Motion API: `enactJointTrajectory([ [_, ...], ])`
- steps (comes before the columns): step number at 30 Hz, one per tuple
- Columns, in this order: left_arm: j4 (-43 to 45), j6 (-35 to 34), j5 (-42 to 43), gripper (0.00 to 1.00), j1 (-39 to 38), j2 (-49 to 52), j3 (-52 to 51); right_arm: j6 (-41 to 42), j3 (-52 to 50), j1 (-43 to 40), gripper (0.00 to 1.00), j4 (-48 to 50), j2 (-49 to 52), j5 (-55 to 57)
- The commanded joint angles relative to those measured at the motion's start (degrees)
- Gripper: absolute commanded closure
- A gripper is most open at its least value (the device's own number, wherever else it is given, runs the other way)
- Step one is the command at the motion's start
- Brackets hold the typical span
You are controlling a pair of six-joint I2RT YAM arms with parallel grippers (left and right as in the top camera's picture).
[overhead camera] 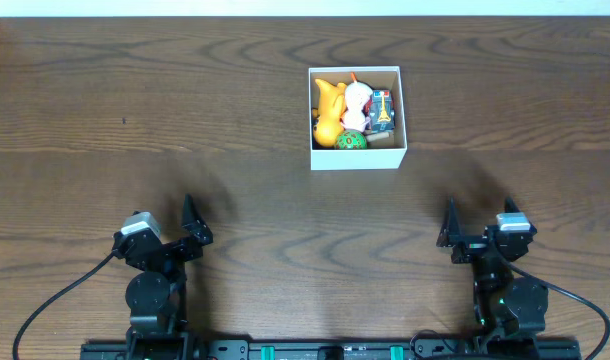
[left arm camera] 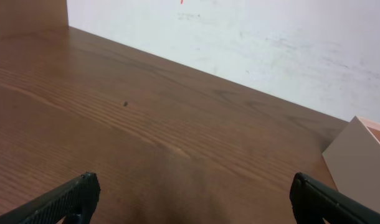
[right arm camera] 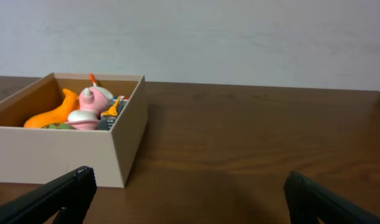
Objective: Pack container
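Note:
The container [overhead camera: 356,158] is a small square white cardboard box at the table's upper middle. It holds several toys: an orange figure [overhead camera: 328,108], a white and pink one [overhead camera: 356,100], a green ball [overhead camera: 352,140] and a small dark printed box [overhead camera: 383,110]. In the right wrist view the container [right arm camera: 65,152] stands at the left with the toys inside. In the left wrist view only its corner [left arm camera: 361,158] shows at the right edge. My left gripper [overhead camera: 192,226] [left arm camera: 190,196] is open and empty at the near left. My right gripper [overhead camera: 450,230] [right arm camera: 189,193] is open and empty at the near right.
The brown wooden table [overhead camera: 185,110] runs back to a white wall [right arm camera: 240,37]. Both arm bases sit at the near edge, with black cables trailing off to the sides.

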Motion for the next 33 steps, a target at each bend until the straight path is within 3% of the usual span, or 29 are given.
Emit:
enactJointTrajectory([
  [1, -2.16, 0.96, -0.48, 0.02, 0.31, 0.09, -1.20, 0.76, -0.11, -0.26, 0.01, -0.39, -0.37, -0.35],
  [33, -2.14, 0.96, -0.48, 0.02, 0.31, 0.07, -1.20, 0.76, -0.11, -1.86, 0.02, -0.24, -0.35, -0.33],
])
